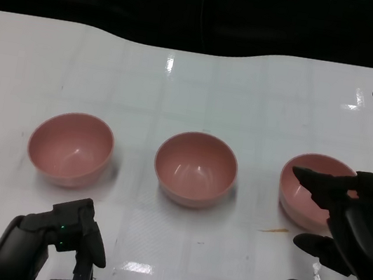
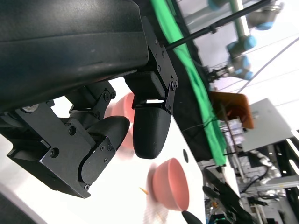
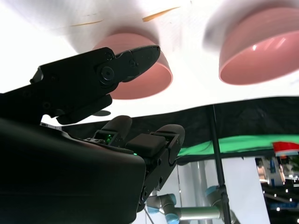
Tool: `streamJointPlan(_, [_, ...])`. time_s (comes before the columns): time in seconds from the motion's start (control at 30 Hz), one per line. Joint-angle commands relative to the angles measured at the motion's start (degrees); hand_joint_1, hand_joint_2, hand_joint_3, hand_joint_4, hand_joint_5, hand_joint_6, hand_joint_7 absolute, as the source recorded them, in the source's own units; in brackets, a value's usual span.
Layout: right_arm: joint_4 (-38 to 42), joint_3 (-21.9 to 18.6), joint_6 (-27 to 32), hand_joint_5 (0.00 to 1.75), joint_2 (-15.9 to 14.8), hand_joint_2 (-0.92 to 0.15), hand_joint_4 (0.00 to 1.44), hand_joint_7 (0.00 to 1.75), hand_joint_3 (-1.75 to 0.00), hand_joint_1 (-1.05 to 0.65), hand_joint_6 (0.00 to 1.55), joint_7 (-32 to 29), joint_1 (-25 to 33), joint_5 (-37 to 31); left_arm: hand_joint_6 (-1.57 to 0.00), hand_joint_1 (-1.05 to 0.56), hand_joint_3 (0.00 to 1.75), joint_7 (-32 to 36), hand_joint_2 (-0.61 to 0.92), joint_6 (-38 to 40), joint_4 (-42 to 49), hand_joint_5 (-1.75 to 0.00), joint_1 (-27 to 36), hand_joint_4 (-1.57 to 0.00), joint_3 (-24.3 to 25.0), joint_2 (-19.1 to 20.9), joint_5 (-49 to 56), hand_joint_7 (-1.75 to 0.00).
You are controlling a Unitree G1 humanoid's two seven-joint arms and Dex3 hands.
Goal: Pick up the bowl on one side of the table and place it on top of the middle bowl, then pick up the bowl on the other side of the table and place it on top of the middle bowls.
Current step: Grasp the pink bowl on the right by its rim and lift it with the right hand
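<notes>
1. Right-hand bowl [image 1: 310, 188] stands upright on the white table [image 1: 195, 84] at the right end of a row of three pink bowls, none stacked yet. By my reading the first step is in hand: the pick-up of a side bowl, with the lift not yet made.

2. Right hand [image 1: 348, 215] is at this bowl, on its near right side. Its fingers [image 1: 315, 180] are spread and reach over the near rim; another finger hangs above the table just near of the bowl. The hand is apart and holds nothing. Whether a fingertip already touches the rim I cannot tell from the head view; the right wrist view [image 3: 140, 77] shows a finger across the bowl but not the contact itself.

3. Next move, as I judge it: close the fingers on the rim, one inside and one outside the wall, then lift and carry left.

4. Middle bowl [image 1: 195, 168] is the target, upright and well apart from the right one, left of it.

5. Left-hand bowl [image 1: 71, 147] waits at the far left of the row.

6. Left hand [image 1: 71, 239] rests near of that bowl, apart from it, fingers curled in on nothing.
</notes>
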Motion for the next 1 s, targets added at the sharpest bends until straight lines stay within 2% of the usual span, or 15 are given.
streamJointPlan(0.03, [2.9, 1.6, 2.2, 0.62, -1.6, -0.85, 0.21, 0.06, 0.00, -0.51, 0.43, -0.3, -2.2, -1.6, -0.82, -0.01, 1.53, 0.4, 0.36, -0.8, 0.8, -1.75, -0.2, -0.92, 0.3, 0.5, 0.1, -1.66])
streamJointPlan(0.3, [10.3, 5.9, 6.0, 0.57, -2.2, -0.87, 0.23, 0.04, -0.01, -0.52, 0.42, -0.5, -6.6, -3.1, -0.81, -0.03, 1.53, 0.3, 0.37, 1.0, -0.6, -1.75, 0.3, -0.92, 0.4, 0.6, -0.6, -1.66])
streamJointPlan(0.53, [18.6, 9.5, 7.0, 0.36, -2.7, -0.89, 0.39, 0.01, 0.00, -0.52, 0.46, -2.6, -10.2, -3.4, -0.81, -0.02, 1.51, 0.7, 0.35, 0.9, -1.0, -1.75, 0.7, -0.91, 0.4, 0.3, -0.4, -1.65])
streamJointPlan(0.7, [25.3, 11.6, 6.6, 0.32, -2.5, -0.91, 0.47, 0.02, -0.01, -0.46, 0.50, -6.4, -12.9, -2.9, -0.81, -0.03, 1.51, 0.6, 0.36, 1.2, -1.4, -1.75, 0.9, -0.90, 0.3, 0.4, -0.4, -1.65])
streamJointPlan(0.73, [27.0, 11.9, 6.1, 0.40, -2.3, -0.92, 0.62, 0.05, -0.02, -0.38, 0.55, -7.9, -13.6, -2.6, -0.81, -0.03, 1.51, 0.6, 0.36, 1.2, -1.4, -1.75, 0.9, -0.90, 0.3, 0.4, -0.3, -1.64])
streamJointPlan(0.8, [29.9, 12.2, 4.7, 0.61, -2.2, -0.92, 0.69, 0.04, -0.03, -0.31, 0.63, -11.1, -14.9, -1.9, -0.80, -0.03, 1.51, 0.6, 0.36, 1.2, -1.4, -1.75, 1.0, -0.90, 0.3, 0.4, -0.3, -1.64])
streamJointPlan(0.83, [31.7, 12.3, 3.2, 0.98, -2.2, -0.92, 0.74, 0.09, -0.03, -0.24, 0.81, -13.6, -15.8, -1.3, -0.80, -0.03, 1.51, 0.6, 0.36, 1.1, -1.4, -1.75, 1.0, -0.90, 0.3, 0.4, -0.4, -1.64])
streamJointPlan(0.87, [33.1, 12.5, 2.1, 1.17, -2.3, -0.92, 0.78, 0.13, -0.06, -0.22, 0.94, -15.4, -16.4, -0.8, -0.80, -0.03, 1.50, 0.6, 0.36, 1.0, -1.4, -1.75, 1.0, -0.90, 0.4, 0.4, -0.4, -1.64])
streamJointPlan(0.97, [36.6, 12.6, -1.5, 1.37, -2.6, -0.91, 0.88, 0.18, -0.06, -0.22, 1.12, -20.2, -18.1, 1.2, -0.80, -0.02, 1.50, 0.5, 0.36, 0.8, -1.2, -1.75, 0.9, -0.90, 0.3, 0.4, -0.6, -1.64])
streamJointPlan(1.0, [37.5, 12.6, -2.7, 1.55, -2.6, -0.91, 0.89, 0.18, -0.05, -0.23, 1.15, -21.7, -18.6, 1.7, -0.80, -0.02, 1.50, 0.5, 0.37, 0.7, -1.1, -1.75, 0.9, -0.90, 0.3, 0.4, -0.6, -1.64])
